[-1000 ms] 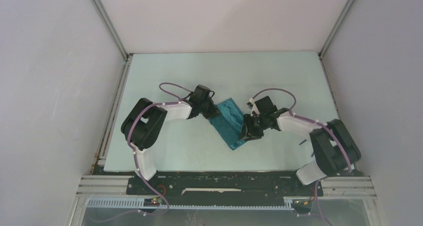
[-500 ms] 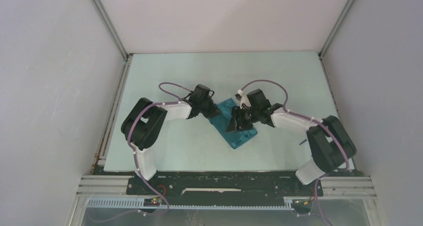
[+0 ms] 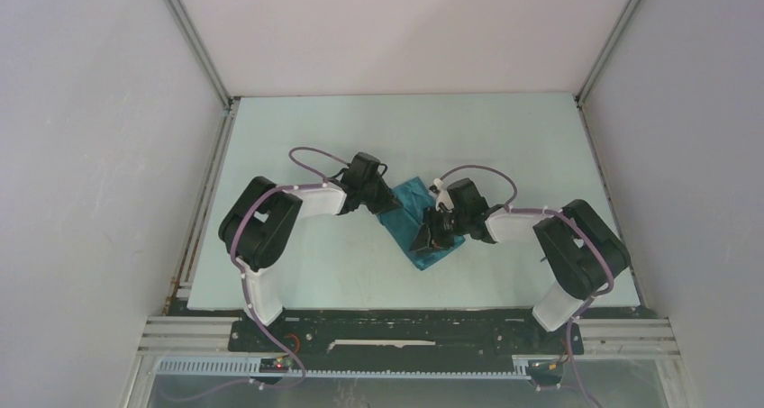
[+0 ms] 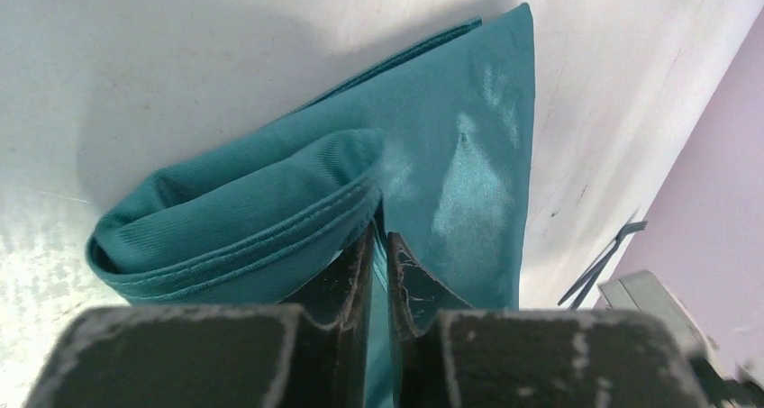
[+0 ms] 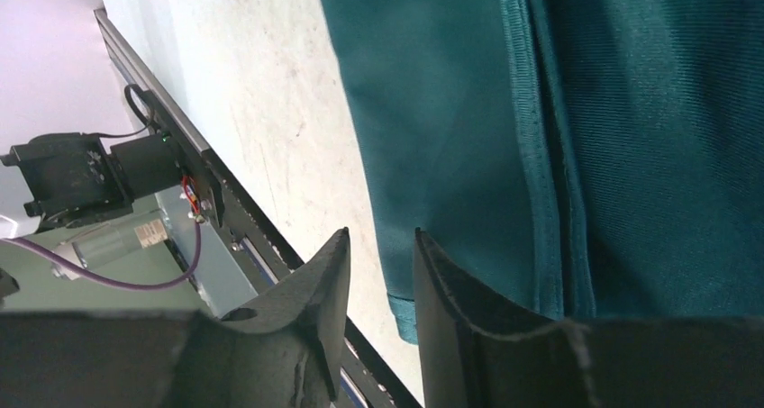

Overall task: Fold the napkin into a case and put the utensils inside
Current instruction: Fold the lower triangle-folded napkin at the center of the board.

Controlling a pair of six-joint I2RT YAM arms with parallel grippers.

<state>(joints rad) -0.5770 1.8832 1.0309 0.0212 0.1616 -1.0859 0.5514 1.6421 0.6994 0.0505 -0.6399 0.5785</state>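
The danger I saw lay in the slippery cloth. The napkin (image 3: 407, 199) lay mid-table (image 3: 360, 138), folded into a strip running from 11 to 5 o'clock, and its layers looked loose. The left gripper (image 4: 383, 237) had its jaws nearly together, pinching a raised hem at the 10 o'clock end. To my eye it held only the top layer. A pull from there could peel the fold open or slide the whole stack.

The right gripper (image 5: 378, 241) hung over the strip's 7 o'clock edge with its jaws a little apart and nothing between them. If it closed there, it might catch one layer and drag the rest askew.

The utensils (image 3: 546, 257) lay well apart at 4 o'clock, just beside the right arm's elbow. A careless swing of that arm could sweep them away.

Both arms reached inward from their bases, elbows flared outward. The left wrist angled down toward 4 o'clock, the right toward 8 o'clock. Their heads were close enough to bump.
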